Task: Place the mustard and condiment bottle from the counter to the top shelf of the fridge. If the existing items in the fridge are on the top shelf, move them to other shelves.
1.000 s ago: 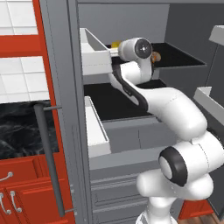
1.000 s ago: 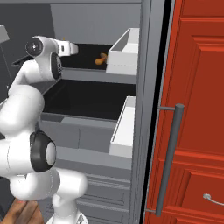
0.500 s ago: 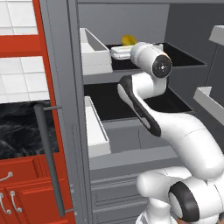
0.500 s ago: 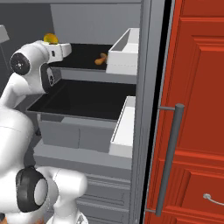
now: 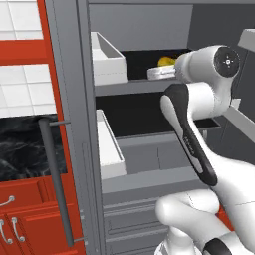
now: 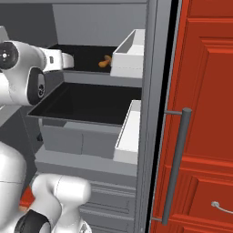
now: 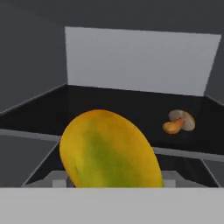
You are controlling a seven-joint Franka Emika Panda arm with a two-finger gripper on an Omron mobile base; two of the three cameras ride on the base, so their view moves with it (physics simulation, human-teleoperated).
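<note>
Left base view has the white arm reaching into the open fridge (image 5: 74, 99), its hand level with the top shelf (image 5: 134, 87). The gripper (image 5: 160, 72) points toward the back wall along that shelf, and a yellow-green fruit (image 5: 167, 61) shows just above and behind it. From this side I cannot tell whether the fingers are closed on the fruit or only stand beside it.

Hand view puts the fruit (image 7: 109, 151) very close, large and low in the middle, covering the place where the fingertips would rise. It seems to sit between the fingers, which would then stand fairly wide, but the contact itself is hidden. Farther back on the black shelf floor, to the right, lies the small orange-tan mushroom piece (image 7: 178, 121), well apart from the fruit.

Right base view shows the same mushroom piece (image 6: 105, 61) on the top shelf near a white door bin (image 6: 129, 57), with the gripper (image 6: 66, 59) well to its left. A second black shelf (image 6: 86, 107) lies below. The black marble counter (image 5: 22, 149) appears at the left of the left base view, beyond the fridge door handle (image 5: 56, 179).
</note>
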